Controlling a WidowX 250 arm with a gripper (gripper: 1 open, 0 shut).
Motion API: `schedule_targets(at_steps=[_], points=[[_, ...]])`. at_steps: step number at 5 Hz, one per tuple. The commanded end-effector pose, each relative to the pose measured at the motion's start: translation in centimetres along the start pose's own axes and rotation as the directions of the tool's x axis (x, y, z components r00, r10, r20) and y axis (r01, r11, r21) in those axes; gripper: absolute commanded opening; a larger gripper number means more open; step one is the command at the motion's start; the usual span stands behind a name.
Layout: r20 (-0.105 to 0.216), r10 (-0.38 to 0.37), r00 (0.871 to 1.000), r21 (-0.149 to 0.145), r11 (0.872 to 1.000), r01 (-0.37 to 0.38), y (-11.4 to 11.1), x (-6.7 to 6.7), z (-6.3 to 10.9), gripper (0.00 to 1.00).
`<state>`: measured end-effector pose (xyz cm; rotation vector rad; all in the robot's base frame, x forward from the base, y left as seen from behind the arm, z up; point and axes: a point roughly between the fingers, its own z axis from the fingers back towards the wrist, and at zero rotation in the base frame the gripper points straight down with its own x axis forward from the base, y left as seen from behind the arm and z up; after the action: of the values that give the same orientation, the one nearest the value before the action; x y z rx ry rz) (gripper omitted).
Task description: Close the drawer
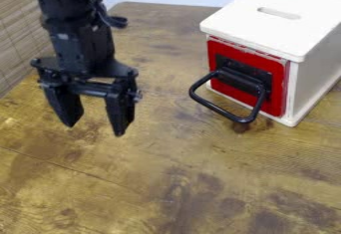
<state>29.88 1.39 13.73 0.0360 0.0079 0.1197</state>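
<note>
At the left, the black gripper [91,113] hangs from its arm [74,24] with its two fingers [119,114] pointing down toward the wooden table [160,188]. The fingers are spread apart with a clear gap between them, released and holding nothing; whether the tips rest on the wood or hover just above it cannot be told. The gripper is well apart from the cabinet, with bare tabletop between them.

At the far left edge a strip of woven, light brown wall [16,29] runs beside the table.

To the right stands the white cabinet [309,49], a box shape with a slot [278,12] in its flat top. In its left-facing side sits the drawer [244,71], its red front inside a white frame. How far the front stands out from the frame cannot be judged from this angle. Nothing of its inside shows. The black loop handle [226,99] juts out from the red front toward the near left, its lower end close to the tabletop.
</note>
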Motion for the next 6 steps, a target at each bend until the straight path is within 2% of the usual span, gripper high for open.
schedule_targets(at_steps=[1,2,3,5,6], points=[[0.046,-0.013,0.999,0.006,1.0,0.013,-2.1,0.4,1.5,1.0],[0.037,-0.044,0.998,0.01,0.999,0.044,-4.3,0.0,1.8,1.0],[0.042,-0.07,0.997,0.008,0.998,0.069,-4.0,-0.1,1.6,1.0],[0.043,-0.116,0.992,0.009,0.993,0.116,-6.0,-0.9,1.5,1.0],[0.034,-0.079,0.996,0.01,0.997,0.078,-5.9,-0.4,1.2,1.0]])
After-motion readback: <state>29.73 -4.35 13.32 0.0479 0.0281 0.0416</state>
